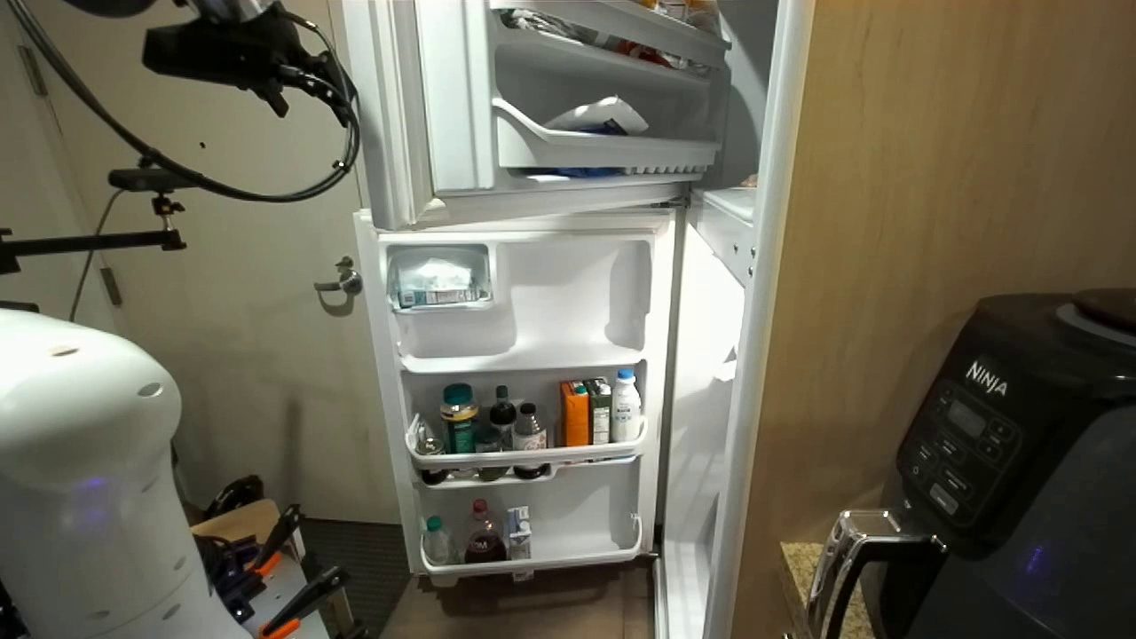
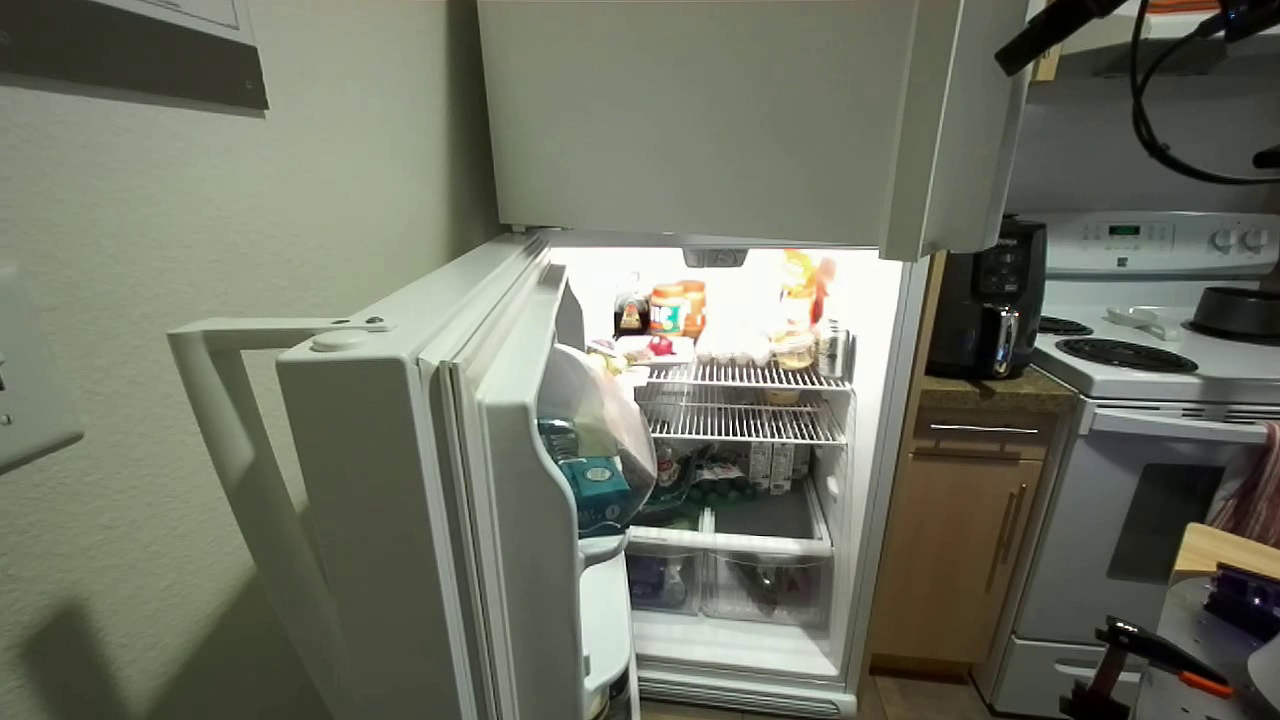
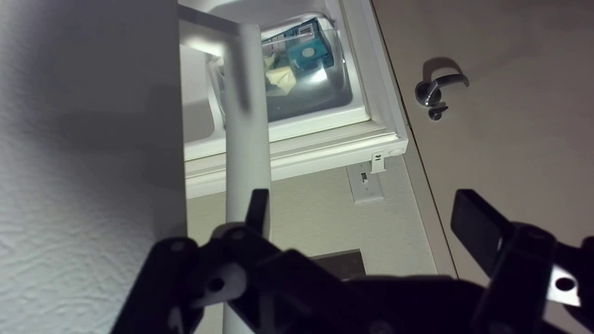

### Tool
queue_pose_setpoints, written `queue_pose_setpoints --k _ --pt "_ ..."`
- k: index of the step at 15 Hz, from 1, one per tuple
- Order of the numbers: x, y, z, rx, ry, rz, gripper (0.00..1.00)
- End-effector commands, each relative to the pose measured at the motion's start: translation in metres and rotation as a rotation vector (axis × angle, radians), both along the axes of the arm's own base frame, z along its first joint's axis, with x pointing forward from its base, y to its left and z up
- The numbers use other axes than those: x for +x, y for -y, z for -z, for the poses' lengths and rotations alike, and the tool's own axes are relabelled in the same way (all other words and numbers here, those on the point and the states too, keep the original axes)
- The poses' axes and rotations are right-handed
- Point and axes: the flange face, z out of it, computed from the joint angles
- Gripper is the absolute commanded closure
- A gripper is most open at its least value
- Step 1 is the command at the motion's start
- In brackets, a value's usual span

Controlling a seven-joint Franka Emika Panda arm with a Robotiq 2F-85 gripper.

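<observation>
One gripper (image 3: 361, 202), jaws spread wide, near a white bar handle (image 3: 247, 153)

Wrist view, left to right. Pale textured panel (image 3: 83, 195) fills the left side. White bar handle sits just past its edge, bracket near the top of the view, bar running down behind the left-hand fingertip (image 3: 257, 211). Fingertip overlaps the bar; touching or only in front, can't tell. Behind, right of the bar: clear bin (image 3: 315, 99) on the inner side of the lower door (image 3: 320, 160), with a teal box (image 3: 310, 52) and pale yellow packaging (image 3: 282, 80) in it. Light switch (image 3: 365, 183) on the wall, roughly between the fingertips. Opposite finger (image 3: 478, 222) well off to the right. Lever handle (image 3: 441, 88) on a beige room door (image 3: 510, 153), far right.

In an exterior view, left to right: white robot arm (image 1: 80, 426) at the left edge, gripper high up, dark, jaws unreadable from there. Upper door (image 1: 386, 115) swung open, white bag (image 1: 603, 115) in its bottom rack. Lower door open beneath it, orange carton (image 1: 574, 417) standing among bottles on the middle rack. Black Ninja appliance (image 1: 1003, 444) far right.

In an exterior view, left to right: lower door swung out, red-lidded jar (image 2: 668, 312) inside the lit fridge, black Ninja appliance on a counter, white stove (image 2: 1075, 520) beside it.
</observation>
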Motion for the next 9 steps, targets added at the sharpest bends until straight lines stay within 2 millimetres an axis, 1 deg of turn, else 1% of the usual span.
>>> queue_pose_setpoints --k 1,6,9 --pt "0.021 -0.001 0.003 0.006 0.037 0.046 0.00" --pt "0.044 0.009 -0.001 0.025 0.023 0.147 0.00" --pt "0.061 0.022 -0.003 0.034 0.008 0.233 0.00"
